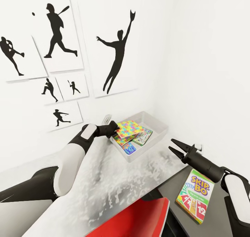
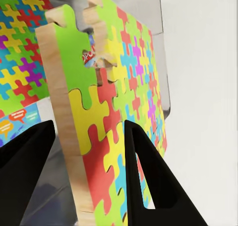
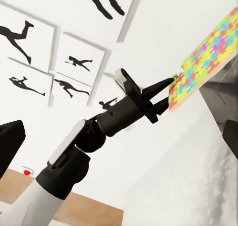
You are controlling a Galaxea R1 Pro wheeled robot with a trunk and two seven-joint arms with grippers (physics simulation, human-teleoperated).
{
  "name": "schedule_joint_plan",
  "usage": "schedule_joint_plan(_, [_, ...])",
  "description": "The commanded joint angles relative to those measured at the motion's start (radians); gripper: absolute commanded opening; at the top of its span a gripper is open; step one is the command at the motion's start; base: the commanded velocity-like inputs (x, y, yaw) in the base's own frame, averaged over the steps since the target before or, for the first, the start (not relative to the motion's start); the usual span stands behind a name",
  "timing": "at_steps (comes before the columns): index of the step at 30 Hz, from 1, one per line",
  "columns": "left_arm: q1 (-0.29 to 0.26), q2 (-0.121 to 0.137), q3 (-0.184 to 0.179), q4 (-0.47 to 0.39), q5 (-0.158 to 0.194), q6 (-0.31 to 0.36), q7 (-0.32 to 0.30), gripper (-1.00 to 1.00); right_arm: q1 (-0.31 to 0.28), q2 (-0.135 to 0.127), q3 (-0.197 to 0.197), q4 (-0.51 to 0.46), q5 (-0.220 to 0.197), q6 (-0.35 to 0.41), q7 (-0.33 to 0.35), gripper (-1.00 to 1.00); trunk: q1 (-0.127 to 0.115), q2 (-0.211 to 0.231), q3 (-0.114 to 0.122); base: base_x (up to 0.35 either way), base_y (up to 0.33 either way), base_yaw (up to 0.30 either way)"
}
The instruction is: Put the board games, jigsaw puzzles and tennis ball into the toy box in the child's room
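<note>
The left hand [image 1: 113, 128] was clamped on a jigsaw puzzle [image 1: 129, 130], one black finger [image 2: 148, 181] on its patterned face and the other behind, pinching it near one edge. It held the puzzle tilted over the near-left part of the toy box [image 1: 158, 126], which sat at the far end of the tabletop [image 1: 104, 181] against the white wall.

The left wrist view showed the puzzle as a flat slab with a pale wood-coloured edge and a notch in its upper rim. I judged it stiff and light, unlikely to bend, with smooth faces that could slip or swing when pinched so near an edge. A grip closer to the middle of a side would steady it; the flat faces are the natural place to hold.

Inside the toy box lay several flat boxes: a second puzzle-patterned one [image 2: 20, 52], a green one [image 1: 143, 137] and a small blue one [image 1: 130, 147] nearer the front wall. The tennis ball could not be made out there. There looked to be room enough for the held puzzle to lie on top.

The right hand [image 1: 175, 146] hung over the near-right edge of the tabletop with its fingers apart, holding nothing. Below it, on the lower dark grey side unit [image 1: 215, 209], lay the Skip-Bo board game [image 1: 195, 195], outside the toy box.
</note>
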State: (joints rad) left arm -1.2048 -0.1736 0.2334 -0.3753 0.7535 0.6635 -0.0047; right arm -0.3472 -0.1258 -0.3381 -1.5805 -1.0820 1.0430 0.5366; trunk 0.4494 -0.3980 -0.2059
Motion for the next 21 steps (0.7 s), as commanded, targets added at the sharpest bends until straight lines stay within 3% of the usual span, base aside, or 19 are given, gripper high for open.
schedule_joint_plan(1, [-0.001, -0.001, 0.008, -0.003, -0.003, 0.007, -0.008, -1.00, -0.001, 0.000, -0.006, 0.001, 0.007, 0.004, 0.007, 1.00, 0.001, -0.002, -0.002, 0.000, 0.000, 0.000])
schedule_joint_plan(4, [-0.001, -0.001, 0.007, -0.023, -0.003, 0.015, -0.031, -1.00, -0.001, 0.001, -0.012, 0.001, 0.008, 0.004, 0.007, 1.00, 0.001, -0.002, -0.002, 0.000, 0.000, 0.000])
schedule_joint_plan(21, [-0.001, -0.001, 0.006, -0.028, -0.003, 0.028, -0.037, -1.00, -0.001, 0.003, -0.013, -0.001, 0.007, 0.004, 0.006, 1.00, 0.001, -0.002, -0.002, 0.000, 0.000, -0.013])
